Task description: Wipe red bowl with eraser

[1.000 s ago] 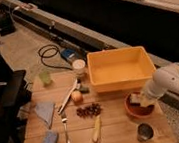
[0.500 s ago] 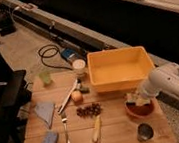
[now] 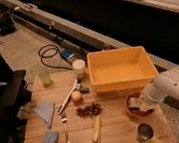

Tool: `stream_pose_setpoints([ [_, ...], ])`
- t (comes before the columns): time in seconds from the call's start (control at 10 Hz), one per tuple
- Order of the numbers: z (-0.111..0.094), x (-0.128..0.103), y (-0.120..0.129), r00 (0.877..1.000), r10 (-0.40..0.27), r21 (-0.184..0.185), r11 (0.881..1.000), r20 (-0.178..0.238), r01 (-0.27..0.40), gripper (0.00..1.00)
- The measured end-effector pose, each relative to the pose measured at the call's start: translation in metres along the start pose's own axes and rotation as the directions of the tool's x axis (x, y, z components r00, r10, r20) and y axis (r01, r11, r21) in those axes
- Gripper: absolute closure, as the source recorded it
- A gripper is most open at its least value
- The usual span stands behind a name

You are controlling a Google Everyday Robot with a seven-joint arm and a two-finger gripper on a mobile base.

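Gripper [image 3: 144, 102] sits at the right rim of the red bowl [image 3: 133, 111], arm coming in from the right edge of the table [image 3: 118, 137]. The eraser [image 3: 134, 102] is inside the bowl, pale face showing, right at the gripper tip; can't tell whether the gripper is clamped on it or just touching. Versus half a second ago: the arm has pulled slightly right and up, so the eraser block reads more clearly against the bowl's interior; a second ago the gripper was lower over the bowl centre. The bowl itself hasn't shifted, still just in front of the yellow tub [image 3: 120, 69] near its right front corner. Nothing else has moved: dark metal cup [image 3: 144, 131] near the front right, just in front of the bowl; banana [image 3: 96, 129] lying toward the front centre; cluster of dark grapes [image 3: 89, 110] behind it; apple [image 3: 76, 95] beside the white spatula [image 3: 68, 95]; fork [image 3: 66, 130] left of the banana; blue sponge [image 3: 49, 142] at front left; grey-blue cloth [image 3: 45, 113] behind the sponge; green cup [image 3: 45, 77] at rear left; white cup [image 3: 79, 66] at the tub's left edge.
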Motion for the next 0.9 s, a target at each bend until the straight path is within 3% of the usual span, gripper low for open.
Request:
stream_pose_setpoints([
  [0.2,-0.005,0.010,-0.016,1.000,0.013,0.023,1.000,-0.021,-0.013,1.00],
  [0.4,-0.002,0.001,-0.030,1.000,-0.003,0.031,1.000,-0.017,0.003,1.00],
  [0.9,0.010,-0.030,-0.019,0.998,-0.056,0.019,0.998,0.038,0.055,1.00],
])
